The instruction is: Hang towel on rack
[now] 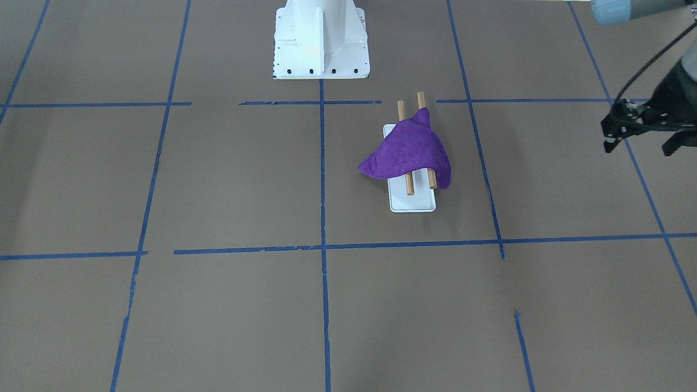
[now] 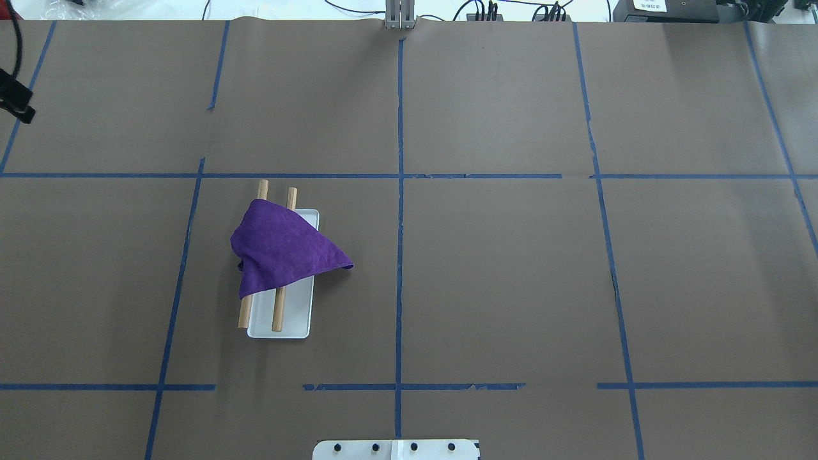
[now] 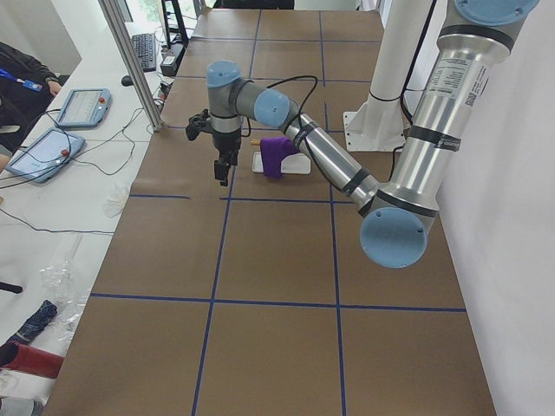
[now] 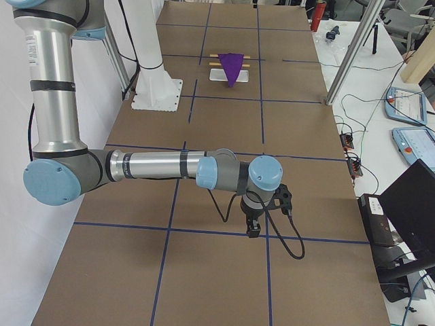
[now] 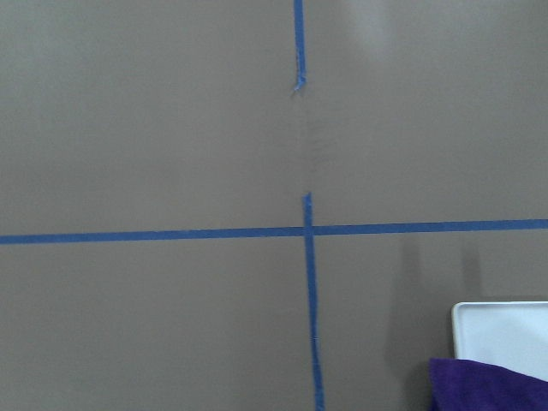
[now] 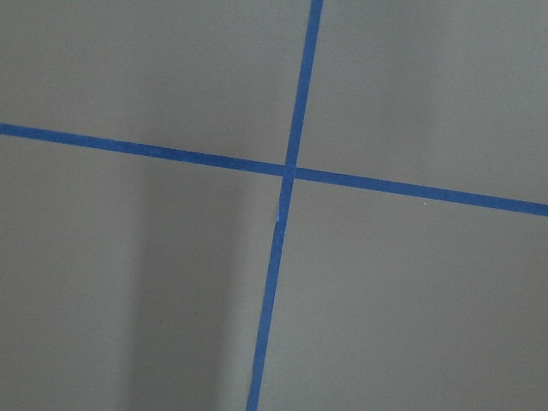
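The purple towel (image 1: 408,149) lies draped over the two wooden rods (image 1: 409,184) of the rack, one corner hanging off the side toward the table's middle. The rack's white base (image 1: 414,202) shows below it. Both show in the overhead view too: the towel (image 2: 281,249) on the rack (image 2: 281,322). My left gripper (image 1: 637,147) hangs open and empty, well off to the side of the rack; only its edge (image 2: 16,102) shows overhead. The left wrist view catches a towel corner (image 5: 488,385) and the base (image 5: 501,330). My right gripper (image 4: 253,227) is far from the rack; it is empty, but I cannot tell whether it is open or closed.
The white robot pedestal (image 1: 321,49) stands at the table's robot side. Brown paper with blue tape lines (image 2: 399,255) covers the table. Tablets and cables (image 3: 52,147) lie past the far table edge.
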Robot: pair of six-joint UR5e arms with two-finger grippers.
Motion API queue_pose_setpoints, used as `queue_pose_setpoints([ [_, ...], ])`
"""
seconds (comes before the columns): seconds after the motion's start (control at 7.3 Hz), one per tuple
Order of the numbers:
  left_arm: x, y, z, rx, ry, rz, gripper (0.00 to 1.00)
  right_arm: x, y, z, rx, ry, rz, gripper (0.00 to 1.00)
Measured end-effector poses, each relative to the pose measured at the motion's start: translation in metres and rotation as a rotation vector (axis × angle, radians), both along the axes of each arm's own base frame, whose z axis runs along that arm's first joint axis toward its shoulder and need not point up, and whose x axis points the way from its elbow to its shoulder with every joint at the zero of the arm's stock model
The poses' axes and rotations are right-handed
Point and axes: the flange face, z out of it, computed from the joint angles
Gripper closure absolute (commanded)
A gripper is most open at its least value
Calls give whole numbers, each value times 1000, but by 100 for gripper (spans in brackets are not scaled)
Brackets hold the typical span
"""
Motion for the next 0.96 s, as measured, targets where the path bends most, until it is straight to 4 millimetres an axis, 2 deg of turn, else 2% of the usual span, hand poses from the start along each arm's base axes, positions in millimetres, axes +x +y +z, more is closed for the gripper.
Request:
queue_pose_setpoints([
  [0.27, -62, -5, 85, -13, -26, 48, 0, 4, 9, 16, 0, -32, 16, 0],
  [0.55, -103, 6, 161, -59, 36, 23, 0, 6, 14, 19, -6, -48, 26, 0],
  [0.68, -116, 9, 187, -74, 73, 3, 0, 6, 16, 20, -8, -51, 28, 0],
  [0.96, -125, 18, 215, -95, 97, -12, 0, 5, 20, 21, -14, -55, 31, 0],
])
